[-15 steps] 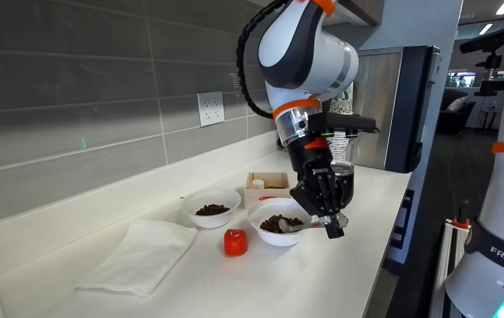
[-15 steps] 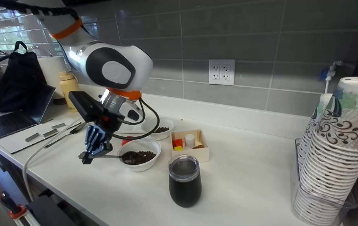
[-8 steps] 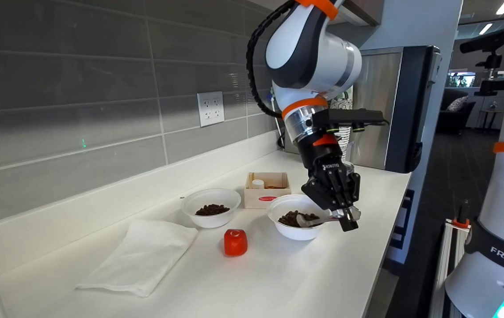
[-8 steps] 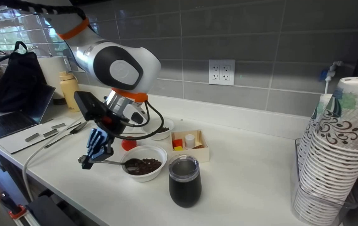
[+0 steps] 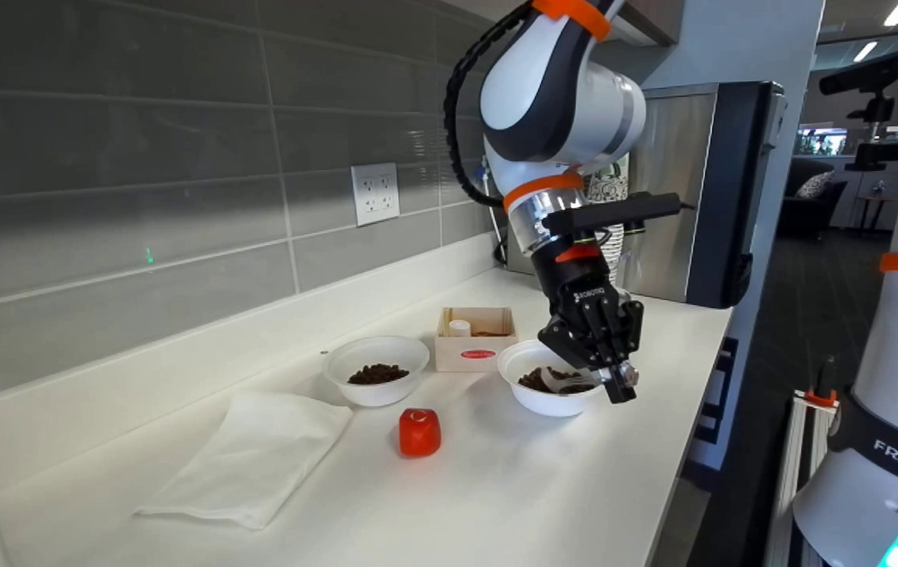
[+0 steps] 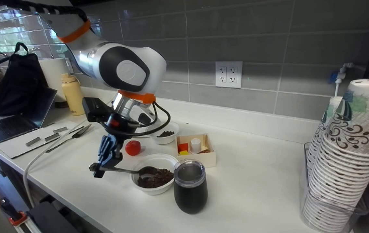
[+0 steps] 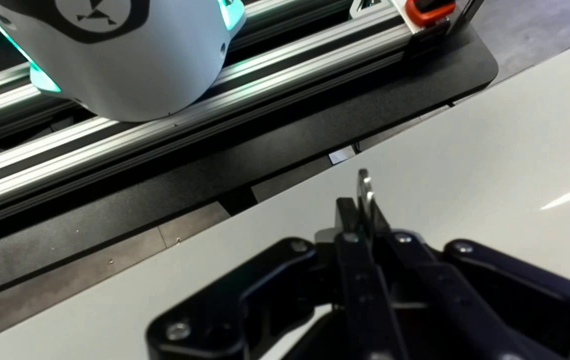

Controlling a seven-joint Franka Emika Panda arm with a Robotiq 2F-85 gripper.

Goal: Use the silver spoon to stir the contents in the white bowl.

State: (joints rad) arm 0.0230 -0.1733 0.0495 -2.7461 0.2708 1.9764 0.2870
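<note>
The white bowl with dark brown bits stands upright on the counter, and it also shows in an exterior view. My gripper is just outside its rim, low over the counter, and it also shows in an exterior view. It is shut on the handle end of the silver spoon. The spoon slants over the rim, and its head lies in the brown bits in both exterior views. In the wrist view, the handle end sticks out between the fingertips; the bowl is out of view there.
A black tumbler stands close to the bowl; I cannot tell if they touch. A wooden box, a smaller white bowl, a red object and a white cloth are nearby. Stacked paper cups stand farther off.
My gripper, the spoon and the bowl have moved together across the counter toward the black tumbler. The spoon head stays in the bits. The smaller bowl, box and red object have not moved.
</note>
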